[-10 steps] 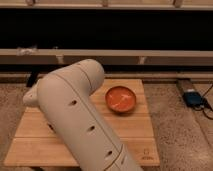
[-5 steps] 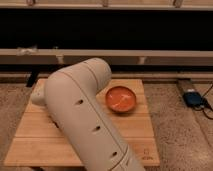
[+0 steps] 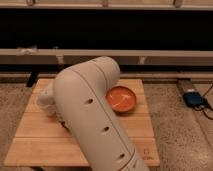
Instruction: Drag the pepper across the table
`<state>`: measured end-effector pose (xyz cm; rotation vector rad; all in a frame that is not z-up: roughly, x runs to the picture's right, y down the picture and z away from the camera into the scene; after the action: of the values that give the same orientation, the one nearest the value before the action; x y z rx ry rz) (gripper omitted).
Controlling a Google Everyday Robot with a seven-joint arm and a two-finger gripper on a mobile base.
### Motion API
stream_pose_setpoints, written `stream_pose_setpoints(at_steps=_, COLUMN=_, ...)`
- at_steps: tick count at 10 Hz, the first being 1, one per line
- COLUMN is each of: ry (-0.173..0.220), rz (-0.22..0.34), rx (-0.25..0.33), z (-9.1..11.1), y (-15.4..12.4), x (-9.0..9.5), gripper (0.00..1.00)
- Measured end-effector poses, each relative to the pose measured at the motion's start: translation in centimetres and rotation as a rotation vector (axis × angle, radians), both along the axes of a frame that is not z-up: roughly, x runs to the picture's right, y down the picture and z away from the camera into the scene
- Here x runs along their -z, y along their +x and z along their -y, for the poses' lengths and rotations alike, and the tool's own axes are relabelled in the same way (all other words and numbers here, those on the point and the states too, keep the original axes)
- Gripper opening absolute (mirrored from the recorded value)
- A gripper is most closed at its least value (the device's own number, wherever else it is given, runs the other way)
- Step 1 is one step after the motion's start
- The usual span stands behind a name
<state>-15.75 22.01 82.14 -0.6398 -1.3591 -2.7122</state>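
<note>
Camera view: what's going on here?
The robot's big white arm reaches down over the light wooden plank table, its bulk covering the left-centre of the top. The claw is at the arm's lower left end, hidden behind it near the table surface, and it is shut. The pepper isn't visible. A round orange bowl sits to the right of the arm, untouched.

The cream-white arm (image 3: 92,115) hides the closed gripper over the pale planked table (image 3: 35,135); the bowl (image 3: 121,99) looks orange.

Robot arm (image 3: 95,120): fat cream-white tube w/ smooth matte shell, rounded elbow cap, row of small dark oval holes down its side. Smaller rounded cream wrist segment leads to the claw, hidden behind the arm, shut.
</note>
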Motion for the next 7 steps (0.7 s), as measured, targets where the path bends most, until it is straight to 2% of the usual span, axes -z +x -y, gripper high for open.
stream_pose_setpoints(at_steps=2, ry=-0.004, rz=-0.028, rx=-0.031, z=-0.2, y=1.6, x=0.2, gripper=0.00)
stream_pose_setpoints(at_steps=3, ry=-0.009, rz=-0.037, rx=-0.050, z=-0.3, y=2.1, x=0.4, gripper=0.05)
stream_pose_setpoints(at_steps=5, ry=-0.014, rz=-0.051, rx=-0.100, z=-0.4, y=3.3, x=0.6, gripper=0.23)
stream_pose_setpoints(at_steps=7, ry=-0.011, rz=-0.062, rx=-0.180, z=-0.4, y=5.0, x=0.9, gripper=0.45)
